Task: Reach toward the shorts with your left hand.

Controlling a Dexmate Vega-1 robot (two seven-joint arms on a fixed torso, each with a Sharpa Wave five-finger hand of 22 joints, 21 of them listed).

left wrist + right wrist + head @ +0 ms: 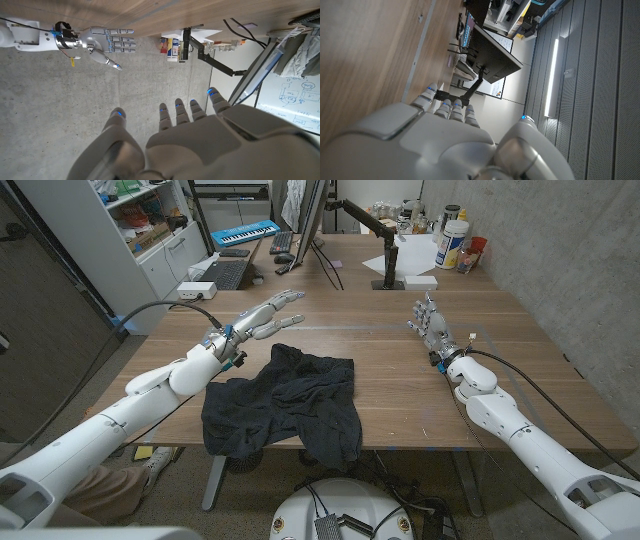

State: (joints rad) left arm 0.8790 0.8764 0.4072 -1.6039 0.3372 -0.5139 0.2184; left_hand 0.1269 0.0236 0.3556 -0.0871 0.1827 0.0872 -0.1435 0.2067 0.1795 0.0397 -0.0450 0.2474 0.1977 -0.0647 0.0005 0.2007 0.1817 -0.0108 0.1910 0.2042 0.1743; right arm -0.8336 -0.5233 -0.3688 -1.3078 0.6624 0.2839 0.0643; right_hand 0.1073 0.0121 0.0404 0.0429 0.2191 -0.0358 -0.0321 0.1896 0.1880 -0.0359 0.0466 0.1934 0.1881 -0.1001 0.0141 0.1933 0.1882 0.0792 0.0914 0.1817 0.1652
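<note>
While the black shorts (283, 402) lie crumpled on the surface (400, 370) near its front edge, the left robot hand (262, 315) hovers just beyond them, fingers spread, holding nothing; it should dip back toward the waistband. Seen from the left wrist, the right robot hand (107, 42) is spread too.

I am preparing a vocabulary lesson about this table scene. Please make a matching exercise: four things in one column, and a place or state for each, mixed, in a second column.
1. left hand
2. right hand
3. black shorts
4. white bottle

a. at the table's far right corner
b. crumpled near the front edge
c. open, just beyond the shorts
d. open, at the table's right side

Pairs: 1-c, 2-d, 3-b, 4-a
</note>
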